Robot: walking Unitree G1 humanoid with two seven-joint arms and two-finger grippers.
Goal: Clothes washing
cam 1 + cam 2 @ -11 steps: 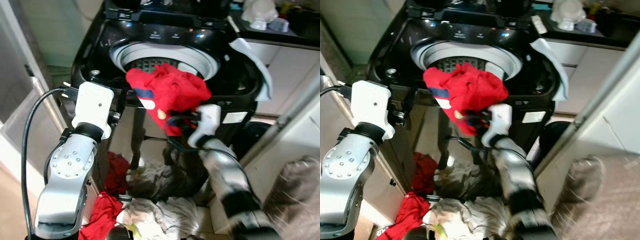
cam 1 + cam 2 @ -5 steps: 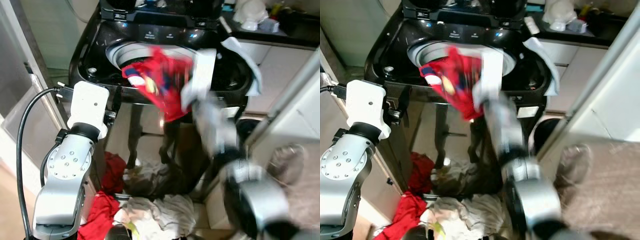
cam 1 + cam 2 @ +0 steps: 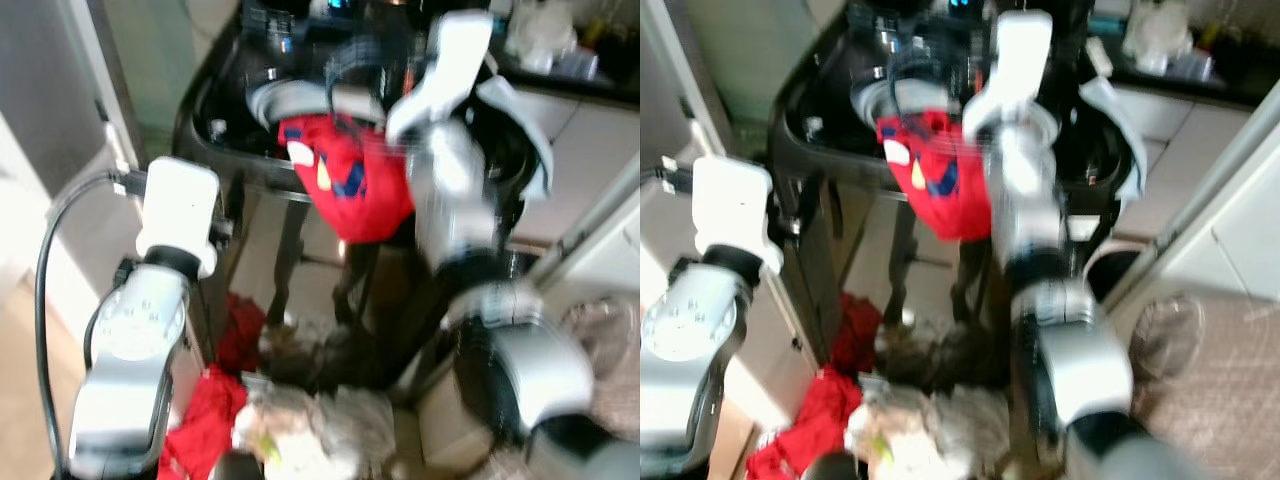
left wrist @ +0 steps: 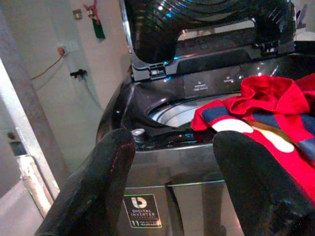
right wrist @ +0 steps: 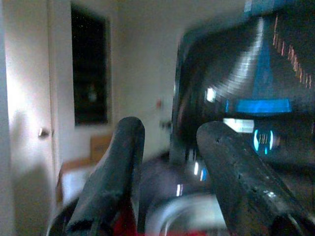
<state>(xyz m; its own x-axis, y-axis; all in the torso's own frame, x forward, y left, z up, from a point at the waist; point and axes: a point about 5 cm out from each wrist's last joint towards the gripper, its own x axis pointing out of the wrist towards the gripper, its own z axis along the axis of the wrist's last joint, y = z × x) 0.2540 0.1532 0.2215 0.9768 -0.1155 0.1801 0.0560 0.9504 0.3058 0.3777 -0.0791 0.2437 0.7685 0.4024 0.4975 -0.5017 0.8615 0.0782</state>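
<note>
The red garment (image 3: 352, 185), red with blue and white patches, hangs over the front rim of the washing machine (image 4: 162, 162), part of it draped down the dark front panel and part lying at the mouth of the drum (image 4: 172, 110). My right gripper (image 5: 167, 162) is raised above the open tub, pointing at the lifted lid (image 4: 206, 24); its two black fingers (image 5: 110, 177) stand apart with nothing between them, a sliver of red just showing below. The head views are blurred, so my right arm (image 3: 450, 200) reads as a silver smear reaching up over the garment. My left gripper (image 4: 172, 182) hovers in front of the machine, jaws spread wide and empty, the red cloth just beside one finger. On the floor at the foot of the machine lies a pile of laundry (image 3: 320, 430), red pieces (image 3: 215, 400) mixed with pale ones. A counter (image 3: 560, 70) with blurred items stands to the machine's right.
</note>
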